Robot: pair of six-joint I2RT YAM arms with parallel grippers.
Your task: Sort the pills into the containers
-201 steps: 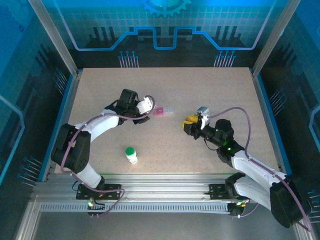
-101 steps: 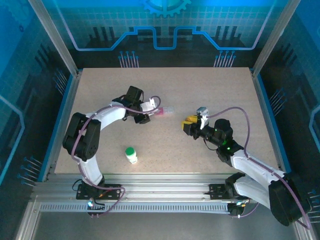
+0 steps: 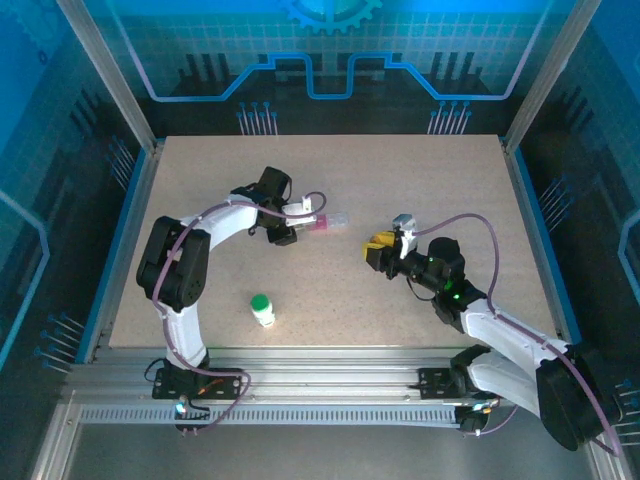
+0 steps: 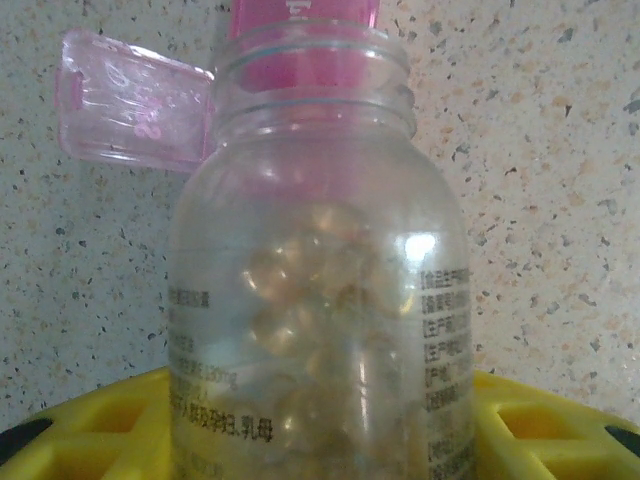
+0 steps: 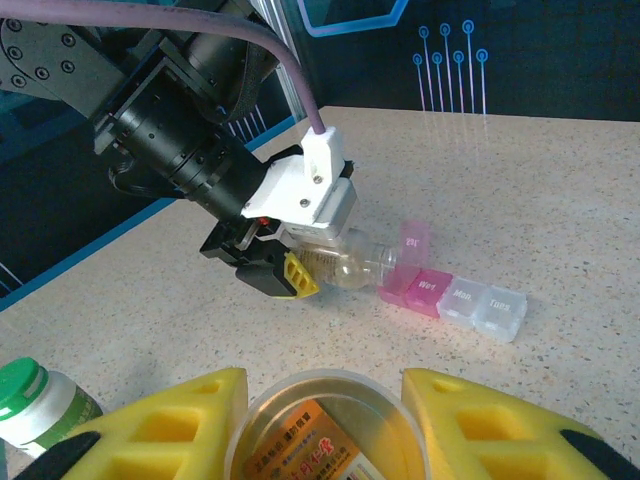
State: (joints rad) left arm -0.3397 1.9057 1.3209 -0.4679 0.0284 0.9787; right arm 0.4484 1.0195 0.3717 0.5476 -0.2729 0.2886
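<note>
gripping a clear bottle [image 5: 345,264], left fingers [image 5: 298,278] hold it at the pill box [image 5: 462,297].

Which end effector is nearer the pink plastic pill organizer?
Left. The left end effector holds a clear pill bottle at the organizer; the right end effector, gripping an amber container, sits apart to its right.

top external: high behind both bases, looking down on the whole table [image 3: 420,180]; far.
left wrist: just behind its fingers [image 4: 90,430], nose-close to the clear bottle [image 4: 320,300].
right wrist: low, over the amber bottle [image 5: 320,425], facing the left gripper [image 5: 285,275].
shared: clear bottle and pill organizer [image 5: 455,295] ahead of left gripper.
</note>
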